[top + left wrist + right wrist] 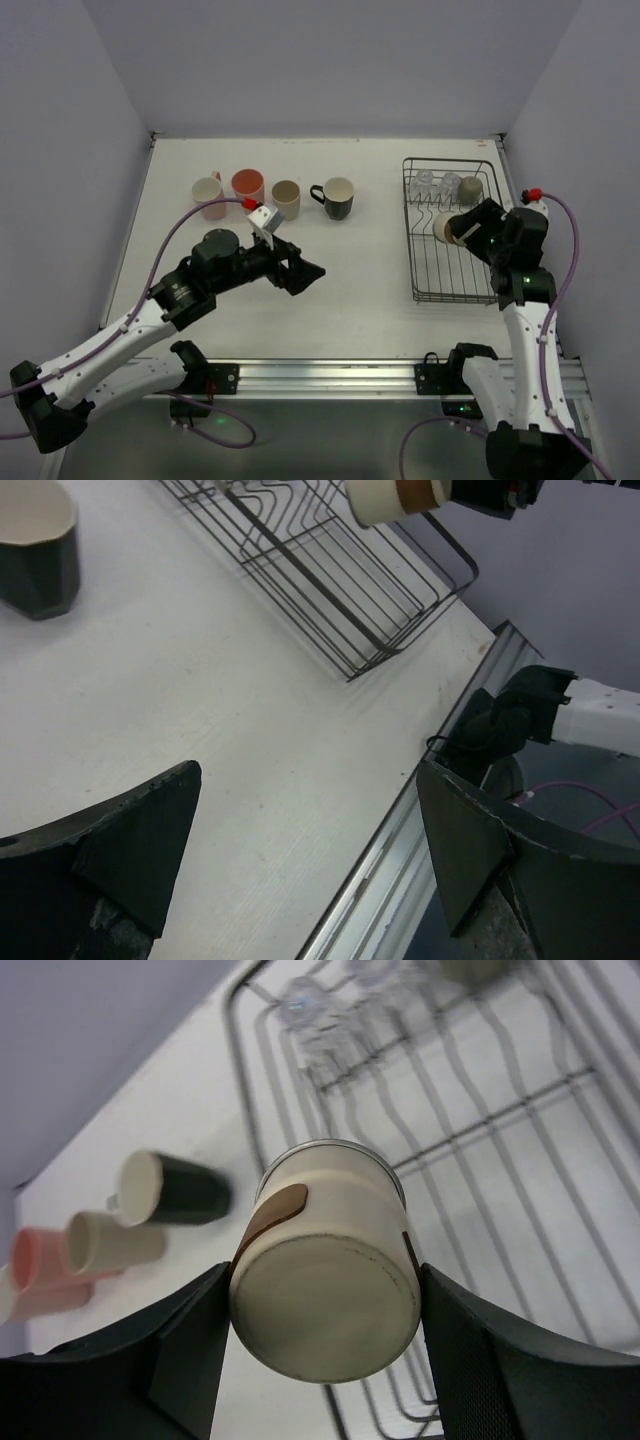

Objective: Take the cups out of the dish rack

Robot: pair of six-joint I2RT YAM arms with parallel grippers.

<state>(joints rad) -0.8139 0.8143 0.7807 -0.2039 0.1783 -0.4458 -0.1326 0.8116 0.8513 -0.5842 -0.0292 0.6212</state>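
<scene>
The dark wire dish rack (432, 270) stands at the right; it also shows in the left wrist view (330, 590) and the right wrist view (520, 1130). My right gripper (462, 226) is shut on a cream cup with brown patches (325, 1270), held on its side above the rack's left part; it shows in the left wrist view (395, 500) too. Clear glasses (436, 184) and a small olive-grey mug (470, 189) sit at the rack's far end. My left gripper (305, 272) is open and empty over the table's middle.
On the table (350, 270) at the back left stand a pale pink mug (208, 194), a salmon-pink tumbler (248, 185), a beige cup (286, 198) and a black mug with cream inside (337, 198). The table's near edge has a metal rail (330, 375).
</scene>
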